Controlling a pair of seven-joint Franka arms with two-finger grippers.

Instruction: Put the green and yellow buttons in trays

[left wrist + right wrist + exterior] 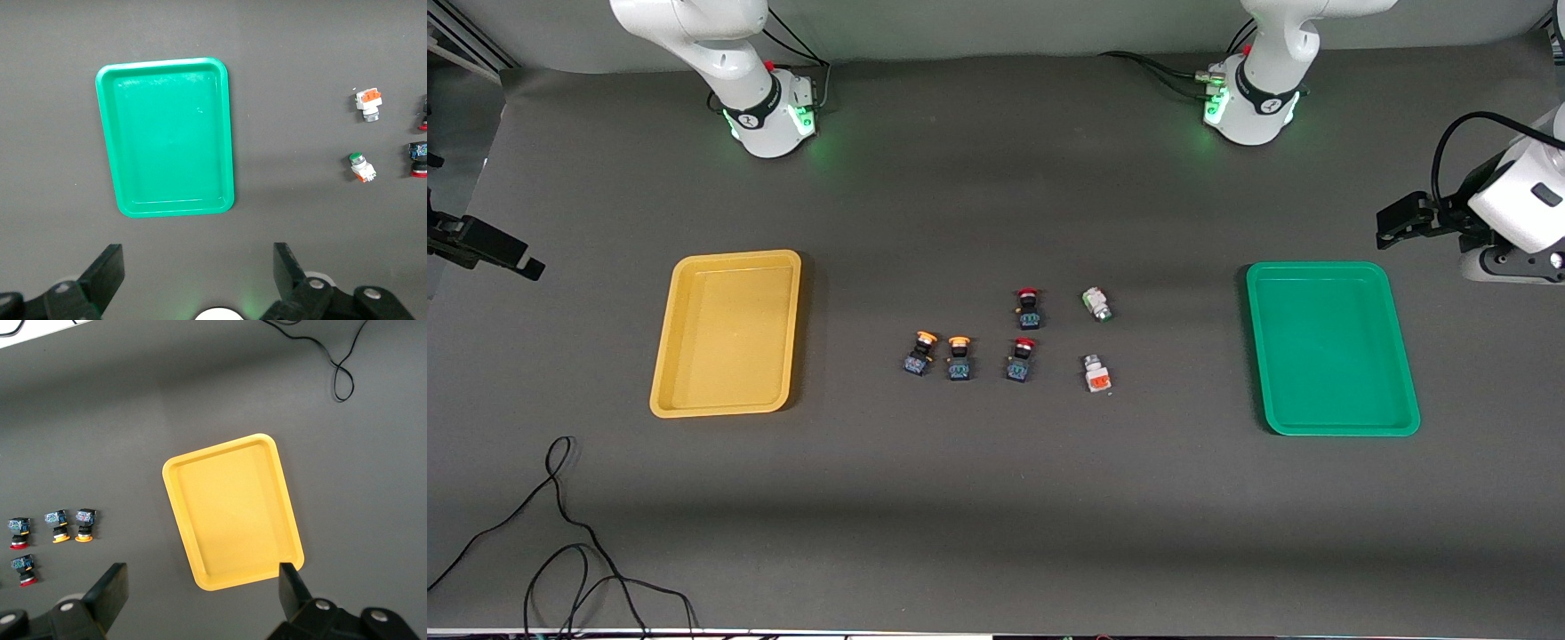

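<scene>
Two yellow-capped buttons (pixel 919 352) (pixel 959 357), glossy round caps on blocky black-and-blue bodies, lie side by side near the middle of the dark matte table (pixel 996 516), between the trays. The two white buttons, small squarish silver-white bodies, lie toward the green tray (pixel 1331 348) from them: the green-tipped one (pixel 1096 303) farther from the front camera, the orange-marked one (pixel 1097 373) nearer. Two red-capped switches (pixel 1028 307) (pixel 1021 358) sit between the yellow pair and the white pair. The green tray and the yellow tray (pixel 727 332) are shallow smooth plastic rectangles with rounded corners and raised rims; nothing lies in either. The left gripper (pixel 200 273) hangs beside the green tray, fingers spread wide and holding nothing. The right gripper (pixel 200 590) hangs beside the yellow tray, equally wide apart and bare. A thin black cable (pixel 560 533) loops nearer the camera than the yellow tray
</scene>
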